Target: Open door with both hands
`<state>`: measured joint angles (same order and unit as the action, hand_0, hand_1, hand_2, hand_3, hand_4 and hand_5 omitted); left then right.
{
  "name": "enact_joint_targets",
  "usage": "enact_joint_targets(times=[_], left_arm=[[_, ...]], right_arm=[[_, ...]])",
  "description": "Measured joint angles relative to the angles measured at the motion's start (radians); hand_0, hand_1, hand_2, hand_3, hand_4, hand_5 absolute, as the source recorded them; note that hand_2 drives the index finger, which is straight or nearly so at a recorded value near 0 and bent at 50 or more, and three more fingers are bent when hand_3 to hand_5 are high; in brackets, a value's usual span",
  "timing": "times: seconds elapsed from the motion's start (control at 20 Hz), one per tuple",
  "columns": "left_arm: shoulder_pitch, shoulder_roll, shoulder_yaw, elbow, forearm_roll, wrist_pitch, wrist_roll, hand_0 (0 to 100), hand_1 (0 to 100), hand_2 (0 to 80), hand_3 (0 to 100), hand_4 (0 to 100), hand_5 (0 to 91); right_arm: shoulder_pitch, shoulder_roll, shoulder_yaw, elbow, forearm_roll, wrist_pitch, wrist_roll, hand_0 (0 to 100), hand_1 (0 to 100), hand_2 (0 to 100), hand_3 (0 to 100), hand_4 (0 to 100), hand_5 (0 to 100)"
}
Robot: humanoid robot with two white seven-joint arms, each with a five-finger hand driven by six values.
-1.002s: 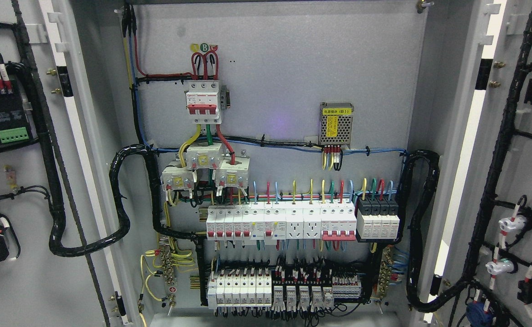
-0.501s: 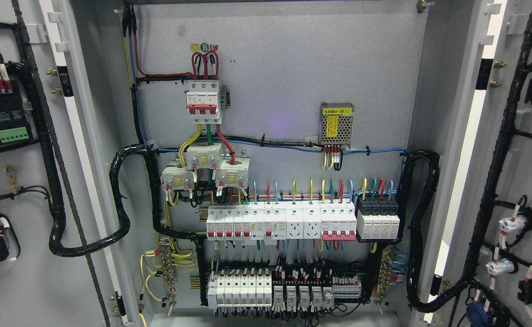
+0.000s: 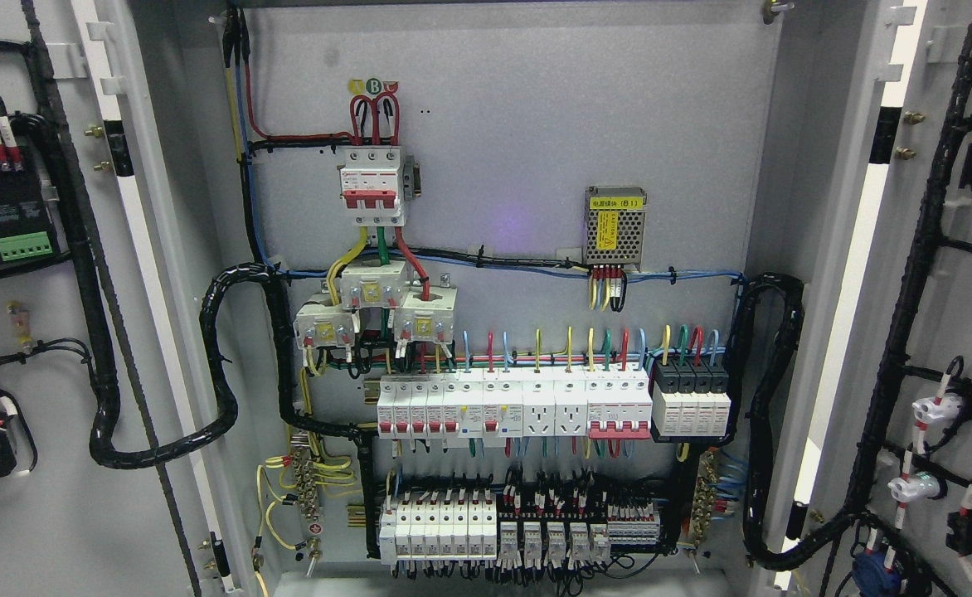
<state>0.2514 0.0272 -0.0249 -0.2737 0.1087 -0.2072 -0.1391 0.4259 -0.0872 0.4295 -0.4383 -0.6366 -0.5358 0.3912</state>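
at both sides, cabinet doors (image 3: 38,332) stand swung open.

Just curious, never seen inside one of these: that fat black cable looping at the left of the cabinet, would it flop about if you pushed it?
Probably not much. The black cable looks thick and wrapped, so likely springy rather than limp. It holds its own curve between the left door and the back panel, suggesting stiffness, yet it should flex as the door swings.
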Motion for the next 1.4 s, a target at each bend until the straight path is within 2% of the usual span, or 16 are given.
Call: enact_joint_targets(times=[0.3,0.5,0.75,0.85,1.2,1.4], left_arm=[[-0.083,-0.012,0.029,0.115,0.0,0.097,0.001,0,0,0.0,0,3,0.0],[-0.114,-0.016,0.041,0.163,-0.001,0.115,-0.001,0,0,0.0,0,3,0.0],[-0.131,-0.02,0.058,0.203,-0.003,0.118,-0.003,0,0,0.0,0,3,0.0],[-0.135,-0.021,0.065,0.215,-0.004,0.125,-0.004,0,0,0.0,0,3,0.0],[-0.141,-0.024,0.08,0.243,-0.005,0.168,-0.008,0,0,0.0,0,3,0.0],[-0.143,-0.025,0.086,0.252,-0.005,0.172,-0.009,0,0,0.0,0,3,0.0]], right_arm=[[-0.084,0.036,-0.022,0.114,0.003,0.092,-0.081,11,0,0,0,0,0],[-0.123,0.052,-0.032,0.171,0.048,0.189,-0.141,11,0,0,0,0,0],[-0.161,0.082,-0.04,0.221,0.127,0.288,-0.252,11,0,0,0,0,0],[-0.179,0.094,-0.042,0.241,0.151,0.327,-0.28,11,0,0,0,0,0],[-0.238,0.132,-0.047,0.303,0.2,0.405,-0.371,11,0,0,0,0,0],[-0.252,0.145,-0.049,0.325,0.224,0.421,-0.401,11,0,0,0,0,0]])
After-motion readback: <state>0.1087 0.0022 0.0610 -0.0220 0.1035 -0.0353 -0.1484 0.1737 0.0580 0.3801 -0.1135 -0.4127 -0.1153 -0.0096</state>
